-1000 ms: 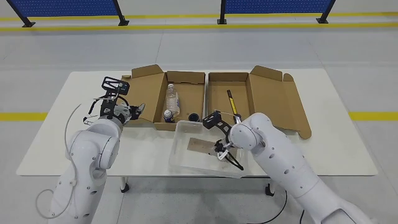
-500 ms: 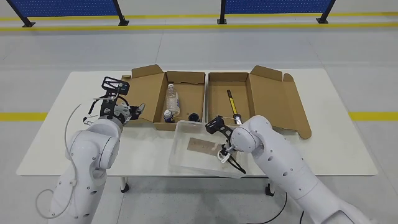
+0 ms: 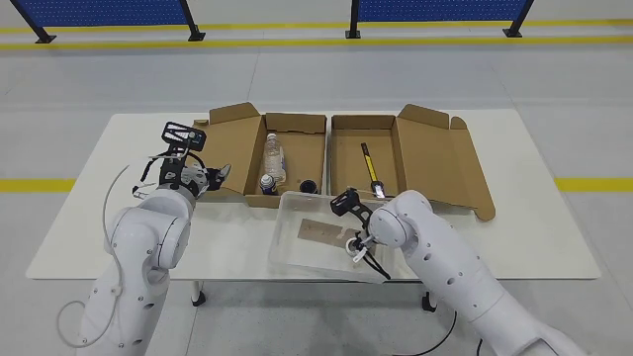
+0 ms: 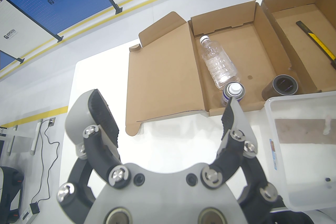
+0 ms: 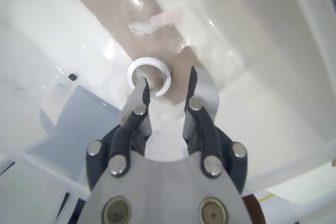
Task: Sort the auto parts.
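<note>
metal ring [image 5: 149,74] flat on brown strip [image 5: 110,17] on floor of clear bin [image 5: 262,12]. right gripper [image 5: 168,79] down inside bin, spread, one fingertip [image 5: 143,86] over ring's hole, other just outside band. probably light, rigid, smooth, so slippery; best pinched across band, inside to outside, squarely, lest it squirt away. left gripper [image 4: 162,99] spread wide, holding nothing, over table [image 4: 168,135] beside left cardboard box [image 4: 162,64].

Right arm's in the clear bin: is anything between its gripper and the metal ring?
Nothing visible. The right gripper is open inside the clear bin, one fingertip over the opening of the metal ring, the other outside its rim. A translucent plastic piece lies beyond the ring.
</note>
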`<state>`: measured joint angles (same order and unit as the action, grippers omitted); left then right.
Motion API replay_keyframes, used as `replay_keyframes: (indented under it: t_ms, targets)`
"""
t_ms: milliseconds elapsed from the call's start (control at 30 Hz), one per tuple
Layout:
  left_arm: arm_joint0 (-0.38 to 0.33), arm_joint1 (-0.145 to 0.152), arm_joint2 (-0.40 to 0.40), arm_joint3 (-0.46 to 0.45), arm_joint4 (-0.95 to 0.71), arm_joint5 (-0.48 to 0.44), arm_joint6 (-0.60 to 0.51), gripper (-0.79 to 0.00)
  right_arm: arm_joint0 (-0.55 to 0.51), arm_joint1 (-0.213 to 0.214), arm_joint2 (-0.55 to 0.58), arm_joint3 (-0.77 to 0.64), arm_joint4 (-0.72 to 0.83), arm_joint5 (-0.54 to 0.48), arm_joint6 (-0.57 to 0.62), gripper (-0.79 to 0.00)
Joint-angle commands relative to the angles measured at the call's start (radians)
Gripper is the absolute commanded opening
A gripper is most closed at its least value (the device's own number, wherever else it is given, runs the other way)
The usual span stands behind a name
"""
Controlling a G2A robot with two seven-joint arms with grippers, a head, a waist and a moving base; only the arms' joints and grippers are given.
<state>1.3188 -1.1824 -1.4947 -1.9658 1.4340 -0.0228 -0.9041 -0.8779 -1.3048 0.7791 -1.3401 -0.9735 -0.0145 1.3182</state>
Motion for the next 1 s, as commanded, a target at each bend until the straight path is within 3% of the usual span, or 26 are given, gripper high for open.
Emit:
replay_keyframes:
  t_ms: [0, 467, 600, 800, 967]
  targets:
    - [0.000, 0.000, 0.000, 0.000, 0.000, 0.000, 0.000, 0.000, 0.001, -0.002, -0.004, 0.007, -0.002, -0.004, -0.008, -0.459]
    - [0.000, 0.000, 0.000, 0.000, 0.000, 0.000, 0.000, 0.000, 0.035, -0.025, -0.039, 0.084, 0.016, -0.034, -0.019, -0.483]
    - [0.000, 0.000, 0.000, 0.000, 0.000, 0.000, 0.000, 0.000, 0.044, -0.031, -0.045, 0.106, 0.024, -0.036, -0.023, -0.508]
    - [0.000, 0.000, 0.000, 0.000, 0.000, 0.000, 0.000, 0.000, 0.061, -0.041, -0.054, 0.137, 0.039, -0.053, -0.023, -0.613]
    - [0.000, 0.000, 0.000, 0.000, 0.000, 0.000, 0.000, 0.000, 0.074, -0.050, -0.066, 0.165, 0.052, -0.068, -0.024, -0.634]
